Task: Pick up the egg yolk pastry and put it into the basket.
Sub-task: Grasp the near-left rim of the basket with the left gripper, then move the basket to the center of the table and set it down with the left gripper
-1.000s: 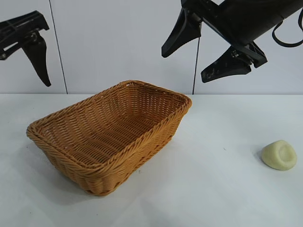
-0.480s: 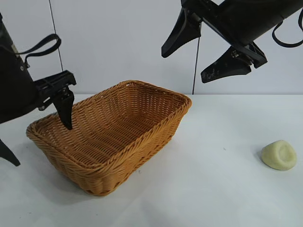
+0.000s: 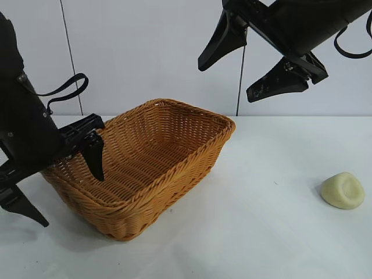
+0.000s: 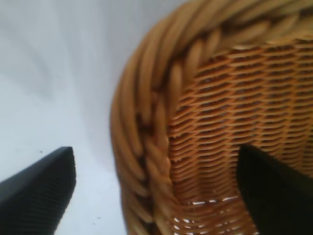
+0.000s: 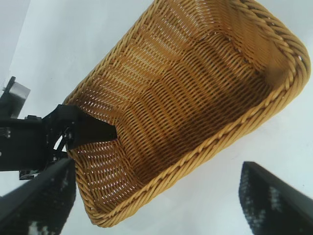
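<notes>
The egg yolk pastry, a small pale yellow dimpled lump, lies on the white table at the far right, away from both grippers. The orange-brown wicker basket stands left of centre. My left gripper is open and low at the basket's left corner, straddling the braided rim with one finger inside the basket and one outside. My right gripper hangs open, high above the basket's far right corner, holding nothing. In the right wrist view the basket fills the picture below that gripper.
The white tabletop stretches between basket and pastry. A white panelled wall closes the back. The left arm's finger shows inside the basket in the right wrist view.
My left arm has come down from the upper left to the basket's left corner and now straddles its rim. The right arm, the basket and the pastry have not moved.
</notes>
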Tool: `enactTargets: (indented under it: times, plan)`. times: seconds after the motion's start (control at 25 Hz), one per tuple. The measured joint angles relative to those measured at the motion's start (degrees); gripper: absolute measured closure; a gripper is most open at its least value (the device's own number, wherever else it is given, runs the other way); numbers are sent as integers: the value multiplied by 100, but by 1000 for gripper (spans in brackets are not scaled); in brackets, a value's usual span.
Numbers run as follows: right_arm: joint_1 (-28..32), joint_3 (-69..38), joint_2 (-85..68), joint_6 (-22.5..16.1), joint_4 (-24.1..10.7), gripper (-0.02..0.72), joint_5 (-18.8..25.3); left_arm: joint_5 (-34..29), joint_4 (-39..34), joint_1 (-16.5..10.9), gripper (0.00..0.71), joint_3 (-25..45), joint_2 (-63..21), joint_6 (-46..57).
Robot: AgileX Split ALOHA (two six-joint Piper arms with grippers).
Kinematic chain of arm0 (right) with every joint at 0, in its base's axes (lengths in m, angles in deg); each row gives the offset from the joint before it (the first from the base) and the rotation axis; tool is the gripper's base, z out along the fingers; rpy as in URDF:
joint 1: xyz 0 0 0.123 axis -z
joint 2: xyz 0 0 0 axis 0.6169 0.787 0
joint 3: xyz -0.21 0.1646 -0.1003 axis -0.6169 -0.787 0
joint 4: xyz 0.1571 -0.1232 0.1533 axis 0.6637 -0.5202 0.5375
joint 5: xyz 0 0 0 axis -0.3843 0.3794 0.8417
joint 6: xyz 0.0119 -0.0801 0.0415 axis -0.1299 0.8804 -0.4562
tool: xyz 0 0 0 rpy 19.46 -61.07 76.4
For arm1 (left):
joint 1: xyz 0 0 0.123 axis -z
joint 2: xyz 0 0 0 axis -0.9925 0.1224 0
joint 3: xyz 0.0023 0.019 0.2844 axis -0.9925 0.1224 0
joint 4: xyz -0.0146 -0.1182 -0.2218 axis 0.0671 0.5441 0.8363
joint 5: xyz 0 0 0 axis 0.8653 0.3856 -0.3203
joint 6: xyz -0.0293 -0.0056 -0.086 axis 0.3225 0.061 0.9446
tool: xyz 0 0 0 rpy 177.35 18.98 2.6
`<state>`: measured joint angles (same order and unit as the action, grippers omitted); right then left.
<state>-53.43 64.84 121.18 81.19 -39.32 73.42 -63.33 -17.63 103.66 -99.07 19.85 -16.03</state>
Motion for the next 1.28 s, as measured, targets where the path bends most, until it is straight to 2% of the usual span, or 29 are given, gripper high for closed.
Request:
enactTargets:
  times: [0.12, 0.2, 0.24, 0.4, 0.44, 0.6, 0.88, 1.08, 1.28]
  plan:
    - [0, 0, 0, 0, 0, 81, 11, 83, -5, -6, 39, 5, 40, 0]
    - [0, 0, 0, 0, 0, 81, 11, 82, -5, -6, 114, 5, 69, 0]
    - [0, 0, 0, 0, 0, 81, 11, 76, -5, -6, 165, 5, 69, 0]
    - [0, 0, 0, 0, 0, 81, 11, 17, -13, -6, 504, 5, 78, 0]
    - [0, 0, 0, 0, 0, 81, 11, 10, 16, -6, 561, 5, 78, 21]
    - [0, 0, 0, 0, 0, 81, 11, -338, 4, -86, 567, -173, 78, -299]
    - [0, 0, 0, 0, 0, 81, 11, -1372, -47, -558, 567, -1228, 117, -2012]
    - [0, 0, 0, 0, 0, 81, 11, -1857, -51, -628, 567, -1838, 231, -2820]
    - [-2, 0, 0, 0, 0, 81, 11, -2568, -77, -634, 567, -2608, 888, -3566]
